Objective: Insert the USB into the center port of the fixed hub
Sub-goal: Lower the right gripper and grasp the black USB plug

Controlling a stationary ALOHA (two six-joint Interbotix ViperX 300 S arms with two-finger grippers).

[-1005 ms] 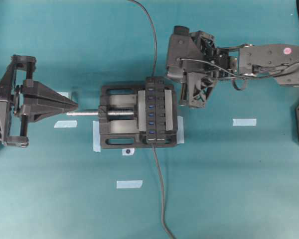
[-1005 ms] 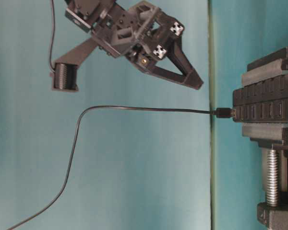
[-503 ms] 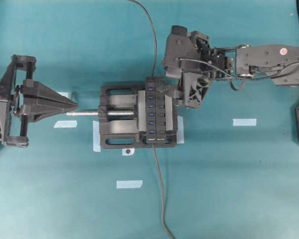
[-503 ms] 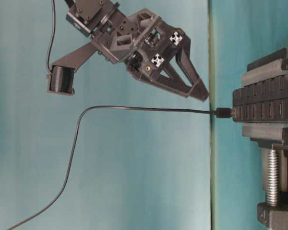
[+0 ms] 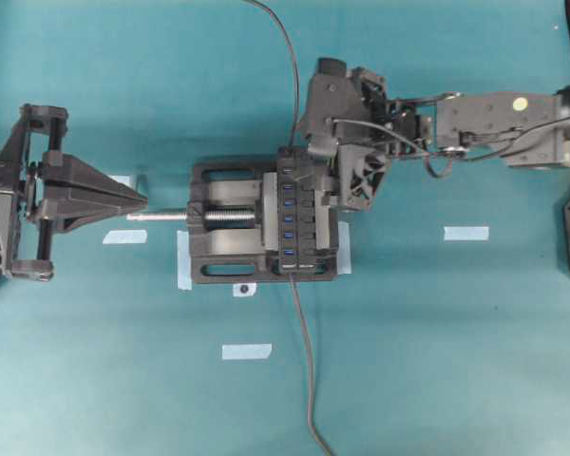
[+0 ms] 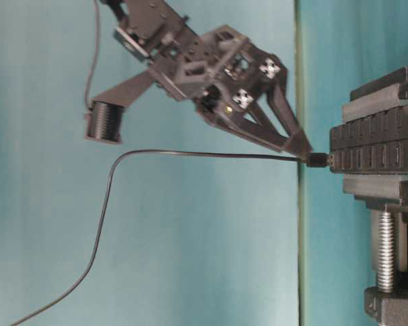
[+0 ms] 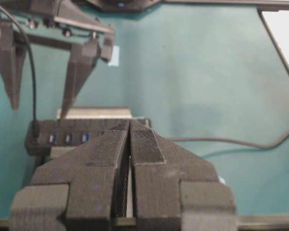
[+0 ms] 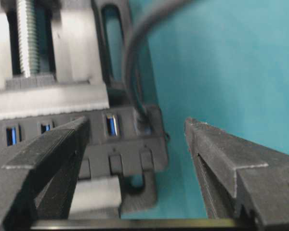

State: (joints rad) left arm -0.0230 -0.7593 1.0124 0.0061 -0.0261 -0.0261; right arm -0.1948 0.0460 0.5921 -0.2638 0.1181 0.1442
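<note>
**Table-level view: USB sits in the end port, R gripper wide open over it**

Table-level ext.: USB (image 6: 317, 160) is plugged into the end slot of the fixed hub (image 6: 377, 146), cable (image 6: 190, 154) trailing off to frame left. Center port (image 5: 288, 209) is vacant. Right gripper (image 6: 296, 139) is spread wide, holding nothing, one finger tip just at the plug. Left gripper (image 7: 130, 159) is pressed closed, empty, parked well apart from the vise (image 5: 228, 233).

Handling, as judged: plug is small, light and rigid; cable thin and limp, so it gives no guidance and may drag. Best hold is across the plug's short body close to the hub face, not on the cable. A skewed pull could bind.

Clearance: hub is clamped in the vise, and its own cord (image 5: 309, 380) leaves the opposite end. Neighbouring slots sit close, so little side room at the center port. Open table to the right of the hub in overhead view.
</note>
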